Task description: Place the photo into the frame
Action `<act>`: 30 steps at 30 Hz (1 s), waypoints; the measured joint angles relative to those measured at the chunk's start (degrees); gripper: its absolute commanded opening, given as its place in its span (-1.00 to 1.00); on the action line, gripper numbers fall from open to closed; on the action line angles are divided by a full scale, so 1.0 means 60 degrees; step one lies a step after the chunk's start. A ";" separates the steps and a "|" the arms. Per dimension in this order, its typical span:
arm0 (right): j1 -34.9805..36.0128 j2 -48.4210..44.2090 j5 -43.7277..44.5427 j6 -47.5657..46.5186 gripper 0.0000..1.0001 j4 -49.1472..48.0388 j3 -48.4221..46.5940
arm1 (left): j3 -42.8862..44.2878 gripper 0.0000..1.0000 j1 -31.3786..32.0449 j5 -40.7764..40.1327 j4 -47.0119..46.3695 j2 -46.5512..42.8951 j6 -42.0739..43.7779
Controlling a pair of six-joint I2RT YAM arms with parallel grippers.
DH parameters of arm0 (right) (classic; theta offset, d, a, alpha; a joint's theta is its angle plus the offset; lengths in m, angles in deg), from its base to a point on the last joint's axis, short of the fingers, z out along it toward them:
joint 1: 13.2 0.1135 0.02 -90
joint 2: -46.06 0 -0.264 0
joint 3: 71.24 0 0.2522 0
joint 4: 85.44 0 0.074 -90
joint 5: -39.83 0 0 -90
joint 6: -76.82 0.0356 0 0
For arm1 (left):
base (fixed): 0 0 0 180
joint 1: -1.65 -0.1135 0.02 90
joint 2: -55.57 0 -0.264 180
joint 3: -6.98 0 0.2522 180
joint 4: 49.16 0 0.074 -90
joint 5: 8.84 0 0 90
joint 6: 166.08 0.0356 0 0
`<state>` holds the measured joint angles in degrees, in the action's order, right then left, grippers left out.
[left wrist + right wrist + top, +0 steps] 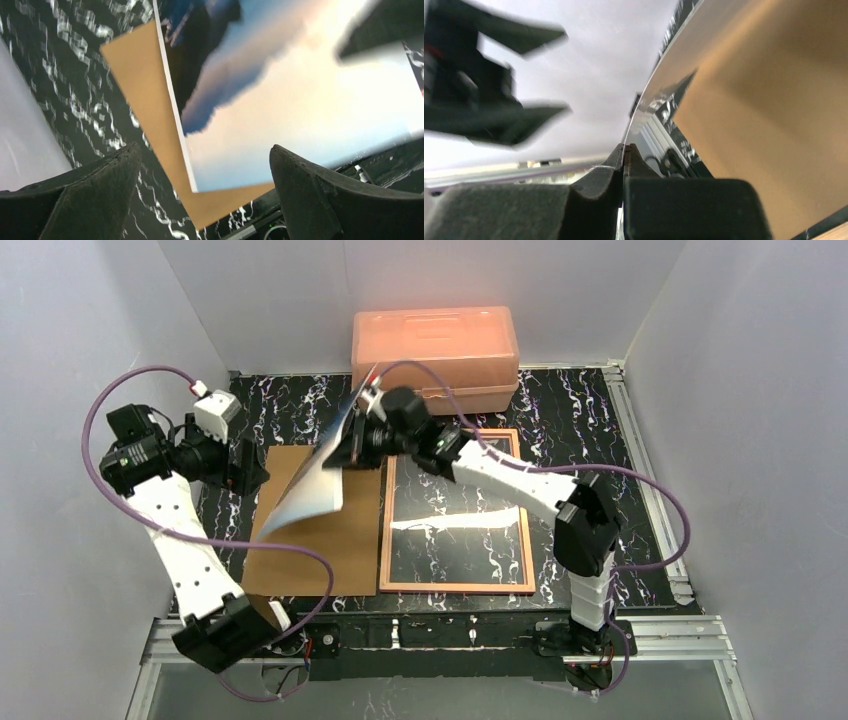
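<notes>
The photo (300, 490) hangs tilted and curled over the left half of the table, its printed face turned up. My right gripper (352, 445) is shut on the sheet's upper edge, and in the right wrist view the jaws (624, 148) pinch the thin sheet (679, 60). My left gripper (255, 468) stands open beside the photo's left side, apart from it. The left wrist view shows the printed sky and dark mountain (280, 90) beyond my spread fingers (100, 190), with nothing between them. The frame (455, 587) lies flat at the centre right, its pane showing the table.
A brown backing board (320, 550) lies flat left of the frame, under the hanging photo. A salmon-pink lidded box (435, 345) stands at the back centre. White walls close in on both sides, and a metal rail runs along the near edge.
</notes>
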<state>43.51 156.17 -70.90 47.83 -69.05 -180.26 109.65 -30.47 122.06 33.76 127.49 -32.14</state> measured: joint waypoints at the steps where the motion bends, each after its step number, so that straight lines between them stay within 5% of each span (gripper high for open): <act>1: -0.0219 -0.0051 0.0036 -0.0007 -0.84 0.0127 -0.0390 | -0.0025 0.97 0.0011 0.0361 0.0138 -0.0219 0.0280; 8: -0.1599 -0.0699 0.0248 0.0149 -0.85 0.0382 -0.1333 | -0.0739 0.97 0.0189 0.2659 0.0186 -0.2940 0.2215; 15: -0.1836 -0.0863 0.0361 0.0805 -0.85 0.0135 -0.1311 | -0.1847 0.89 0.0780 0.3559 0.0106 -0.4579 0.4040; 21: -0.1741 -0.1439 0.0346 0.1373 -0.85 -0.0393 -0.0368 | -0.4091 0.68 0.0812 0.3249 -0.2422 -0.6353 0.4320; 30: -0.1672 -0.2426 0.0168 0.1942 -0.85 -0.0896 0.0237 | -0.4204 0.58 0.0812 0.3297 -0.4962 -0.6306 0.3829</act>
<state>33.48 141.61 -69.90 59.48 -74.43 -178.84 84.42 -25.59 141.84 4.00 89.66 -9.17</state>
